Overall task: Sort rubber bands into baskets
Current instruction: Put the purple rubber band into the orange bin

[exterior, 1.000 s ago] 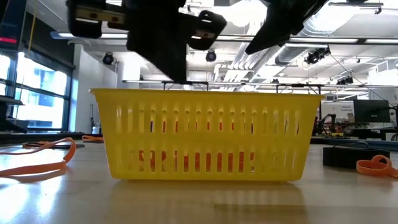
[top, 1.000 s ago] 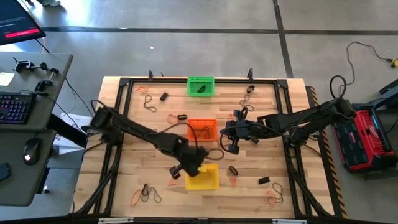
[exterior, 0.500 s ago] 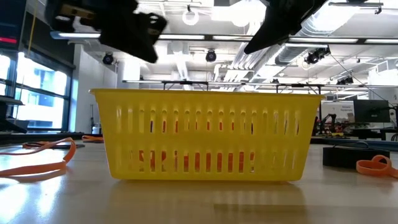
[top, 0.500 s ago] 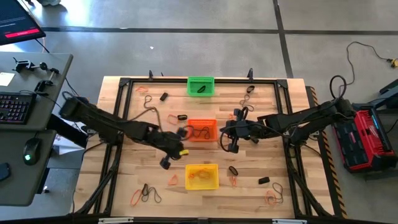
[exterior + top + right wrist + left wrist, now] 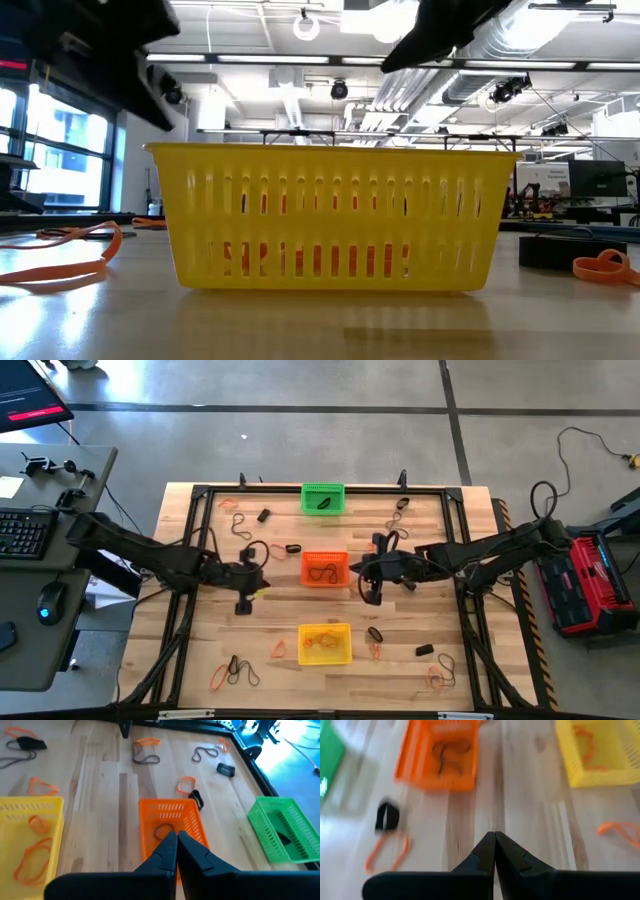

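Nearest the table's [image 5: 200,660] front edge: yellow basket [image 5: 325,643], holding thin orange rubber bands [image 5: 585,742]. More loose loops on the wood to either side of it, orange band [image 5: 70,258] to its left in the low view, thick black band [image 5: 424,650] toward the front right corner. At the middle: orange basket [image 5: 324,568] with a thin dark band [image 5: 162,831] inside. Left of it, left gripper [image 5: 243,603] over bare wood, fingers pressed together, holding nothing. Just right of the orange basket, right gripper [image 5: 371,596], fingers also closed and empty. Short black band [image 5: 293,548] lying just beside the orange basket's far left corner. At the far edge, midway: green basket [image 5: 323,499] containing 1 thick black band [image 5: 285,838].
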`<act>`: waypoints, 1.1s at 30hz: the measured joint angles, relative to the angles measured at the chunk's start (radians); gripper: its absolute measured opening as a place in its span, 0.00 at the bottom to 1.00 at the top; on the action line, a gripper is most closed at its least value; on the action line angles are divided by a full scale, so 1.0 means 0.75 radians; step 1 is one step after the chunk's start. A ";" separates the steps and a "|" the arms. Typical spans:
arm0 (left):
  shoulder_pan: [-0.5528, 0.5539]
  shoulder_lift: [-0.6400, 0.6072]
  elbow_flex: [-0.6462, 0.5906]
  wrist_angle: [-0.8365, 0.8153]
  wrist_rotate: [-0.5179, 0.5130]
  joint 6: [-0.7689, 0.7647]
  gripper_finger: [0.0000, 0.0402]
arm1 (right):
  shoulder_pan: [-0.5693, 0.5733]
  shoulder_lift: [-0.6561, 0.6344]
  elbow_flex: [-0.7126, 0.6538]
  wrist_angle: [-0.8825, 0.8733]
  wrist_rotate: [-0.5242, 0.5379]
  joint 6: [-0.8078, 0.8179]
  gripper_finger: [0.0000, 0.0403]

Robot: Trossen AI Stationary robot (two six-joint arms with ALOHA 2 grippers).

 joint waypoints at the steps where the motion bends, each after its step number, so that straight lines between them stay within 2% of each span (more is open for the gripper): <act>1: 0.000 -0.014 -0.009 -0.032 0.000 -0.046 0.00 | -0.006 0.000 0.000 0.005 0.000 -0.010 0.00; 6: 0.000 -0.027 -0.014 -0.252 -0.005 -0.217 0.00 | -0.037 0.000 0.000 0.014 0.000 -0.033 0.00; 11: 0.000 0.017 -0.014 -0.352 -0.006 -0.309 0.00 | -0.053 0.007 0.000 0.017 0.001 -0.032 0.00; 15: 0.000 0.075 -0.014 -0.368 -0.028 -0.338 0.05 | -0.053 0.027 0.000 0.019 0.000 -0.055 0.00; 20: 0.007 0.158 -0.014 -0.359 -0.049 -0.376 0.17 | -0.053 0.054 0.000 0.017 -0.010 -0.079 0.00; 25: 0.059 0.255 -0.014 -0.360 0.003 -0.474 0.27 | -0.053 0.059 0.000 0.029 -0.011 -0.103 0.00; 33: 0.141 0.411 -0.014 -0.362 0.050 -0.473 0.29 | -0.053 0.059 0.000 0.036 -0.022 -0.148 0.00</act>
